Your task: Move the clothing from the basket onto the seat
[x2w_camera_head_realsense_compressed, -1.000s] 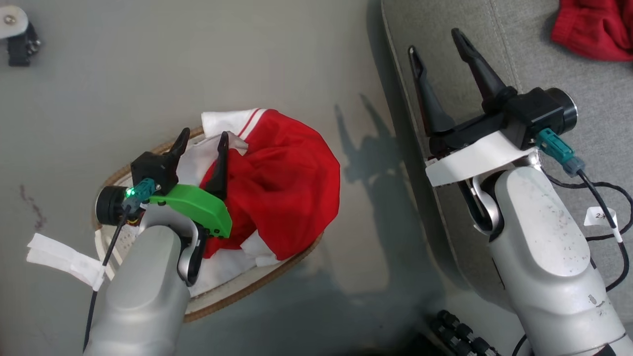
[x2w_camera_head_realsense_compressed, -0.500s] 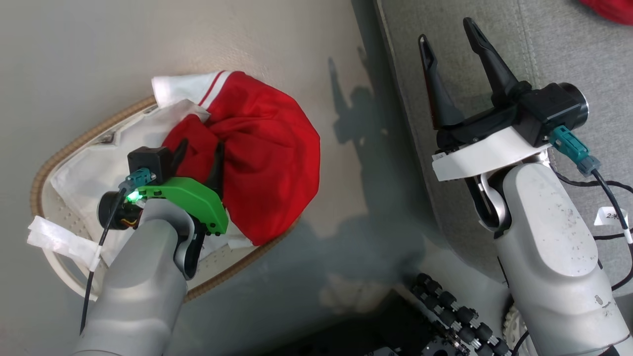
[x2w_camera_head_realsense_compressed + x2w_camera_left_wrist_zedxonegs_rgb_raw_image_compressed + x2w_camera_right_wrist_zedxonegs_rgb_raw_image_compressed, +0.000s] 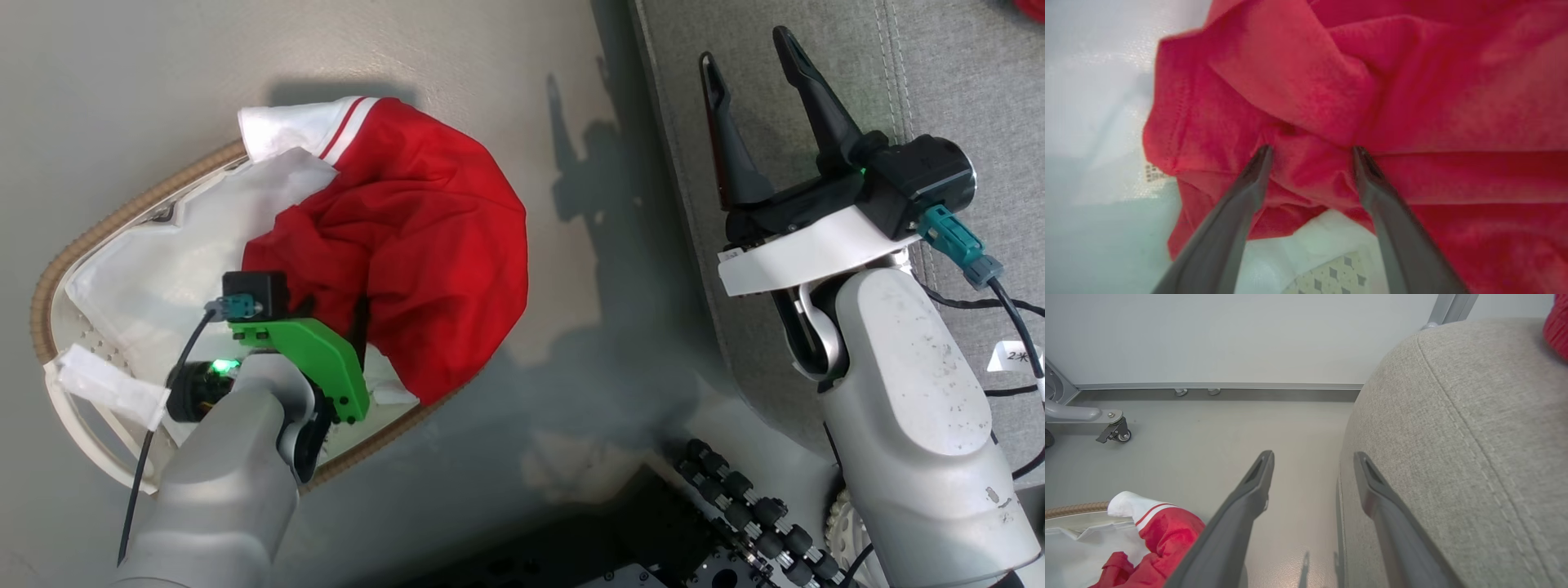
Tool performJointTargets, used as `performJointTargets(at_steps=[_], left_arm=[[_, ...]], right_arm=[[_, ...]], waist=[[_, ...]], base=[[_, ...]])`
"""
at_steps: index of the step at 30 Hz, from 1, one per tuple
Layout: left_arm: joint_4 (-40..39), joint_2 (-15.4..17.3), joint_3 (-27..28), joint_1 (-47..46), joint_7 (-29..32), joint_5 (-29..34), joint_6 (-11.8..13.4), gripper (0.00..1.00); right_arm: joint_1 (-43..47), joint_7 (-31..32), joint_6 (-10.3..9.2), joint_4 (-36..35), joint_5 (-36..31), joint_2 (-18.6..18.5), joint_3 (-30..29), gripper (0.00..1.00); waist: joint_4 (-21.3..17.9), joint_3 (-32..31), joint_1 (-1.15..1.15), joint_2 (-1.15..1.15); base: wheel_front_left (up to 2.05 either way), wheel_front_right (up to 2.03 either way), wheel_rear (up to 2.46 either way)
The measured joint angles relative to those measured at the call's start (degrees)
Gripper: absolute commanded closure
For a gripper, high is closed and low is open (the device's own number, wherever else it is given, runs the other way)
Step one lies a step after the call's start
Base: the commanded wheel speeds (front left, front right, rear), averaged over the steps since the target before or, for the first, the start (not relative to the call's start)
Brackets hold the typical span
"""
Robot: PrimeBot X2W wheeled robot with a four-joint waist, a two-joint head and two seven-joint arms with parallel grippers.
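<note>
The red clothing (image 3: 424,245) with white striped trim lies heaped in the right half of the basket (image 3: 90,237), over the white liner (image 3: 163,261). My left gripper (image 3: 322,304) dips steeply into the heap. In the left wrist view it is open (image 3: 1312,153), both tips pressed into a red fold (image 3: 1310,179). My right gripper (image 3: 743,49) hangs open and holds nothing over the left edge of the grey seat (image 3: 939,73). The right wrist view has its fingers (image 3: 1312,457) straddling the seat's edge (image 3: 1453,437). Another red garment (image 3: 1557,326) lies on the seat, farther back.
The basket stands on grey floor just left of the seat, with a strip of floor (image 3: 588,269) between them. My dark base with its rollers (image 3: 735,506) sits at the bottom. A metal frame on a caster (image 3: 1114,433) stands by the far wall.
The head camera has shifted. My left gripper has tipped down and sunk from above the basket's liner into the red fabric, still open. The right gripper has stayed open over the seat edge.
</note>
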Motion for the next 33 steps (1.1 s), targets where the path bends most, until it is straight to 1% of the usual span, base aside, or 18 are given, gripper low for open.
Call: performJointTargets(at_steps=[1,5,13,20,29,30,31,33], left_arm=[[0.0,0.1,-1.0,0.1,1.2,-0.7,0.0,0.0],[-0.4,1.0,-4.0,0.1,2.8,-2.6,0.0,0.0],[-1.3,1.6,-9.0,-0.5,3.0,-5.7,0.0,0.0],[-4.4,2.4,-14.6,-2.6,-1.2,-7.5,0.0,0.0],[-4.0,3.2,-21.1,-4.2,-1.7,-11.1,0.0,0.0],[-3.9,3.2,-21.5,-4.3,-1.6,-11.5,0.0,0.58],[-3.9,3.2,-22.0,-4.4,-1.5,-11.9,0.0,1.0],[-4.1,3.4,-23.1,-4.3,-1.4,-13.3,0.0,1.0]], right_arm=[[0.0,0.0,0.0,0.0,0.0,0.0,0.0,0.0],[-0.1,0.0,0.0,0.0,0.0,0.0,0.1,0.0],[-0.1,0.0,0.0,0.0,0.0,0.0,0.1,0.0],[0.1,0.0,0.0,-0.1,0.0,0.0,0.1,0.0],[0.1,0.0,0.0,-0.1,0.4,0.0,0.2,0.0],[0.1,0.0,0.0,-0.1,0.5,0.0,0.2,0.0],[0.1,0.0,0.0,0.0,0.5,0.0,0.2,0.0],[0.1,0.0,0.0,0.1,0.7,0.0,0.5,0.0]], waist=[[0.0,-0.1,0.0,0.0],[0.0,-0.3,0.0,0.0],[-0.1,0.1,0.0,0.0],[-0.3,0.5,0.0,0.0],[-0.6,0.8,0.0,0.0],[-0.6,0.8,0.0,0.0],[-0.7,0.7,0.0,0.0],[-0.8,0.4,0.0,0.0]], base=[[0.0,0.0,0.0],[0.0,0.0,0.0],[0.0,0.0,0.0],[0.0,0.0,0.0],[0.0,0.0,0.0],[0.0,0.0,0.0],[0.0,0.0,0.0],[0.0,0.0,0.0]])
